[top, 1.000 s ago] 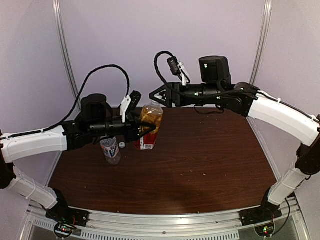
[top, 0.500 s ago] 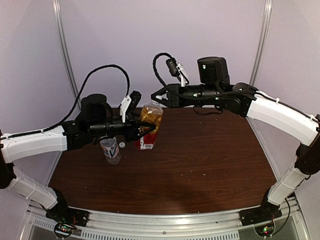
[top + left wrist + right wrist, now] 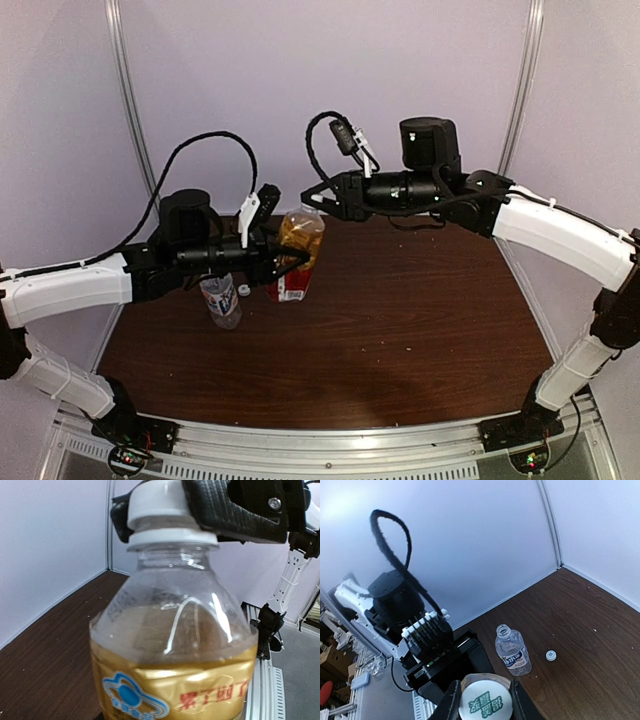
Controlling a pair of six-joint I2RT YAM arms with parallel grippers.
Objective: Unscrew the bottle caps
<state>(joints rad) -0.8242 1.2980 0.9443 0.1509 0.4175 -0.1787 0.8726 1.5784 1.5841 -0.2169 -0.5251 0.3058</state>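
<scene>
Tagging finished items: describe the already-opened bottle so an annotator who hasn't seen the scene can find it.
On the dark wood table, look at its left side, beneath the left arm. There a small clear bottle stands upright next to an amber bottle. It alone holds colourless liquid, wears a white-grey label and has an open neck, its white cap lying loose beside it.

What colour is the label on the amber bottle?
Golden yellow label with red characters and a blue-white emblem, clearest in the left wrist view.

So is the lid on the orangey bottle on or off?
On. The white cap sits on the neck of the amber bottle, with the right gripper pinching it from both sides.
</scene>
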